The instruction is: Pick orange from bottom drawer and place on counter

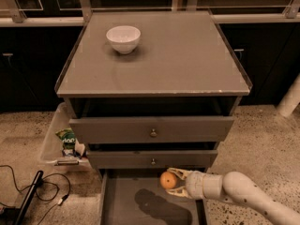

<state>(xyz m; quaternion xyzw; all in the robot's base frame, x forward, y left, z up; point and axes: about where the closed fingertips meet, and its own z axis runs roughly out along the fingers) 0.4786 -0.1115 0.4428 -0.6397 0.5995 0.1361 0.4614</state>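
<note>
One worktop fills the upper middle of the frame, with one white bowl at its upper left. Below are three drawers: top drawer, middle drawer, bottom drawer. Two knobs: upper knob, lower knob. One orange at lower middle, gripped by the one tool. One plastic bin at left.

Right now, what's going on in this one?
The robot's arm reaches in from the lower right, and its gripper is closed around the orange, lifting it well above the floor of the open bottom drawer. A shadow lies on the drawer floor beneath it. The orange has not yet been carried up to the counter, where a white bowl sits near the back left.
</note>
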